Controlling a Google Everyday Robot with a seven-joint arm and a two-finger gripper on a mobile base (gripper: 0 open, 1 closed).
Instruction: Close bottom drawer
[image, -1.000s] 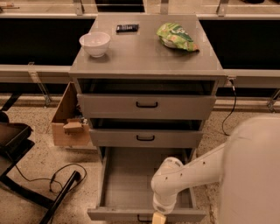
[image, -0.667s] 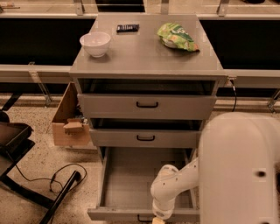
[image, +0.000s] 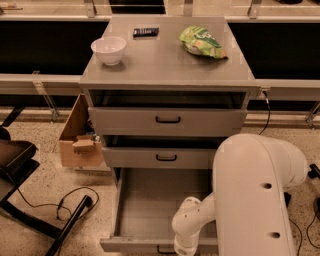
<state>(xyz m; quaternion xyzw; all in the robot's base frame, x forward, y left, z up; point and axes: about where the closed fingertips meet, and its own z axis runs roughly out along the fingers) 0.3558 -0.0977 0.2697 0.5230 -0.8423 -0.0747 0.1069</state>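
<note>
Bottom drawer: pulled well out toward the near side, its deep grey tray bare and open to view, and its front at the near edge of the scene.
Handle: small and black, on the front, just left of the robot's wrist.
Gripper: down at the drawer front, right of centre, at the end of the white arm that reaches in from the near right.
Jaws: I cannot tell whether they are apart or together, since the tip runs off the near edge.
Done so far: nothing I can see, as the drawer stands fully open.
Left to do: by my reckoning, the whole push toward the far side until the front sits flush under the middle drawer.
Upper drawers: the middle one and the top drawer are close to shut.
Tabletop: carries a white bowl and a green bag.
</note>
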